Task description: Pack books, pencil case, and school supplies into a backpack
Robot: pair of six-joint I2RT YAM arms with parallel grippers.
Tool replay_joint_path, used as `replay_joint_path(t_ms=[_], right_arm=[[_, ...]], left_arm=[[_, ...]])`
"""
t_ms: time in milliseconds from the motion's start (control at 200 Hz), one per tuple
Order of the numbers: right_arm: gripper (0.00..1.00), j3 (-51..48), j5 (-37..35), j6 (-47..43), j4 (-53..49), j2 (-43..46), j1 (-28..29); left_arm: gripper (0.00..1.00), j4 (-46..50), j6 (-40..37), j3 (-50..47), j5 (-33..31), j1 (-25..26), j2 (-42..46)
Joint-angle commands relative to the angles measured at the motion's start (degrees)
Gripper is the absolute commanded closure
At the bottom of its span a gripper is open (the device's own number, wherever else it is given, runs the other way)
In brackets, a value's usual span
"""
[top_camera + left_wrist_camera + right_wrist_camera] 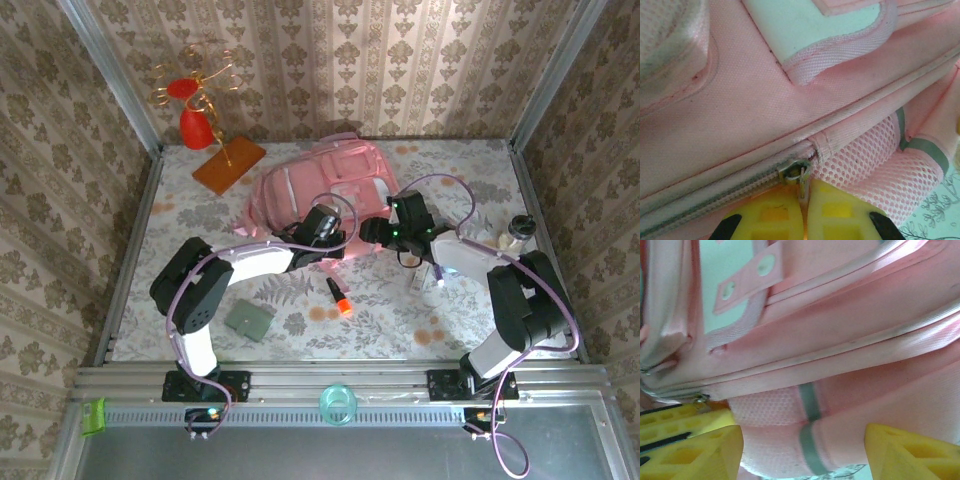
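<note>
The fingers (840, 215) of the left gripper (804, 212) are pressed together on the zip pull (803, 184), right where the closed zip ends at the mesh pocket (860, 160). This hold is judged to be for drawing the zip open so that packing can begin. The fingers (700, 445) of the right gripper (804, 450) are spread apart, with the backpack's side between them and nothing clamped, apparently to steady it against the pull. The backpack (300, 185) is laid flat at the back middle of the table (450, 170). The marker (338, 297) is left just in front, not yet packed.
</note>
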State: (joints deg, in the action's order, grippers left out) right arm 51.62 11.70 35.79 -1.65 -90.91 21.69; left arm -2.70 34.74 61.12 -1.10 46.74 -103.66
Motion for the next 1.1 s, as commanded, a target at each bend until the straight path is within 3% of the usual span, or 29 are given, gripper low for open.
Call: replay_joint_path(t_ms=[0, 450, 675, 815, 1100], right_arm=[[0.33, 2.0, 2.1, 5.9, 2.5, -1.6, 0.7], [0.39, 4.3, -2.7, 17.5, 7.6, -8.9, 0.3], [0.78, 1.7, -10.4, 18.2, 11.1, -6.9, -0.6], [1.0, 0.6, -16.4, 14.5, 10.3, -4.7, -0.7], [1.0, -0.4, -25.2, 8.1, 8.9, -2.9, -1.2]], left_arm=[[1.0, -2.9, -0.7, -0.3, 4.3, 0.2, 2.4], [1.0, -3.4, -6.5, -0.4, 7.2, 1.2, 1.8], [1.0, 1.1, -8.4, -0.3, 6.6, 0.9, 3.2], [1.0, 1.9, -7.5, -1.3, 10.5, -0.6, 4.8], [1.0, 5.0, -8.4, -3.4, 12.8, -2.3, 8.4]])
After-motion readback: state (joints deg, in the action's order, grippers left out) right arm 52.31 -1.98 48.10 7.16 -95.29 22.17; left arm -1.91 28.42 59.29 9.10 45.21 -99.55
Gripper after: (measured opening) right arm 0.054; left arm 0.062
